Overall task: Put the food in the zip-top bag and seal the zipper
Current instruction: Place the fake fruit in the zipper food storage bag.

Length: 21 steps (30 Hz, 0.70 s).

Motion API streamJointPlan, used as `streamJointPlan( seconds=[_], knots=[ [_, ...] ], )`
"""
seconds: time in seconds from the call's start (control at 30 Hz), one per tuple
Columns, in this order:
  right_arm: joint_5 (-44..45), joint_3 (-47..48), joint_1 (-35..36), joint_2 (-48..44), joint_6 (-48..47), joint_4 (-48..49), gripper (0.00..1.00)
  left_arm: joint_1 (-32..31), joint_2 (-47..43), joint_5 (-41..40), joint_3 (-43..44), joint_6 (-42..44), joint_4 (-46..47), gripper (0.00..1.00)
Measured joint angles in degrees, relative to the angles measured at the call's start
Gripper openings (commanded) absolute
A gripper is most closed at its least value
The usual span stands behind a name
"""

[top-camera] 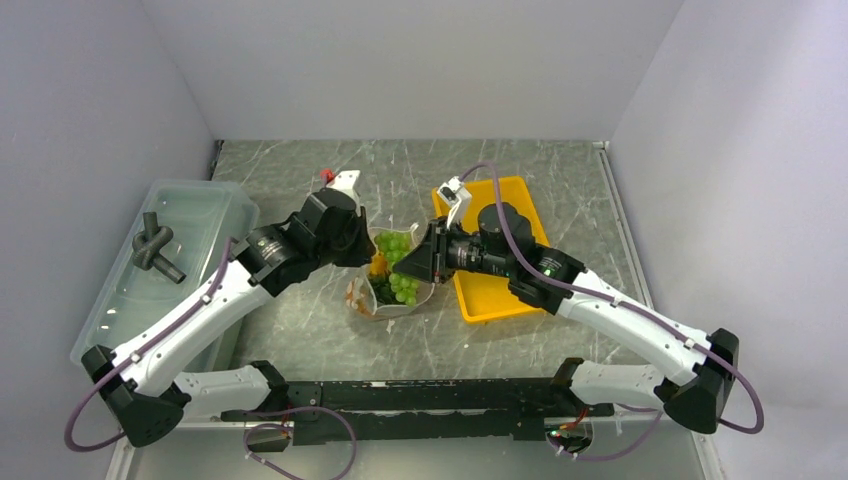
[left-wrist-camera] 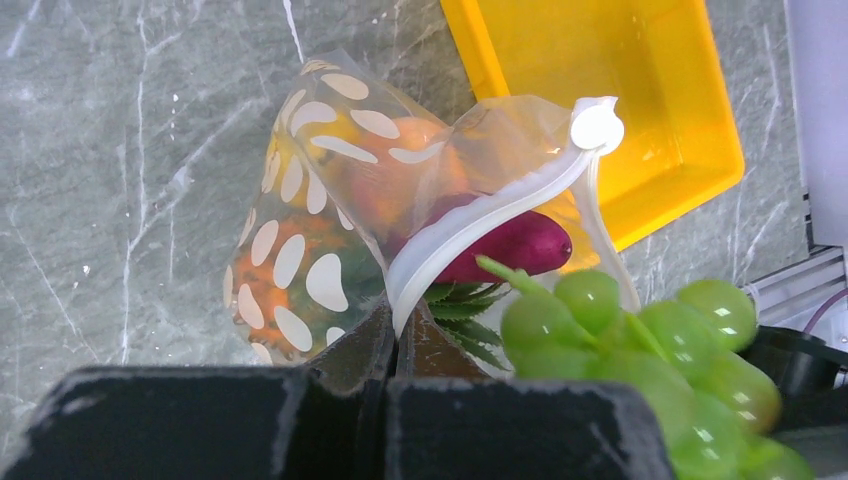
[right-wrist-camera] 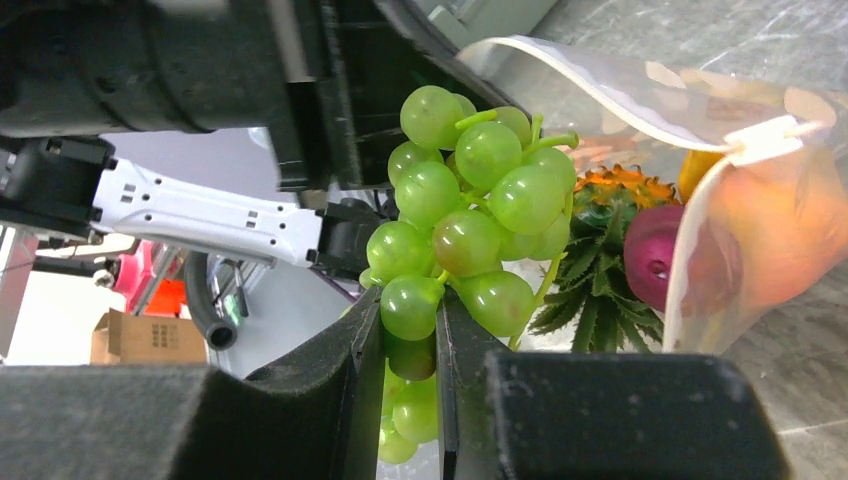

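The zip-top bag [top-camera: 372, 298], clear with white dots, lies mid-table with its mouth held open; it also shows in the left wrist view [left-wrist-camera: 310, 220] and the right wrist view [right-wrist-camera: 770, 230]. My left gripper [left-wrist-camera: 405, 320] is shut on the whitish zipper [left-wrist-camera: 480, 215] at the bag's mouth. Inside are the pineapple [right-wrist-camera: 610, 195] with green crown, the peach fruit [left-wrist-camera: 420, 140] and the dark red-purple piece [left-wrist-camera: 510, 250]. My right gripper [right-wrist-camera: 410, 320] is shut on the green grape bunch [right-wrist-camera: 470, 210], holding it at the bag's mouth [top-camera: 400, 270].
A yellow tray [top-camera: 500, 290] lies right of the bag, partly under the right arm. A translucent lidded bin [top-camera: 160, 270] with a dark knotted object on it stands at the left. The arms' base bar runs along the near edge.
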Motion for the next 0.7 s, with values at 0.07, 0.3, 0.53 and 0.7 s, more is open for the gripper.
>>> streamJointPlan(
  seconds=[0.07,0.3,0.53,0.7],
  knots=[
    [1.20,-0.28,0.31,0.50,1.14,0.48,0.07,0.00,-1.18,-0.31,0.00,-0.22,0.00,0.00],
    [4.28,-1.18,0.92,2.60,5.07,1.95,0.07,0.00,-3.50,-0.31,-1.05,-0.68,0.35,0.00],
    [7.17,-1.18,1.29,6.19,8.44,2.62,0.07,0.00,-4.07,0.04,-3.08,-1.27,0.87,0.00],
    [8.61,-1.18,1.86,9.55,10.29,3.32,0.07,0.00,-4.07,0.55,-3.43,-1.49,1.16,0.00]
  ],
)
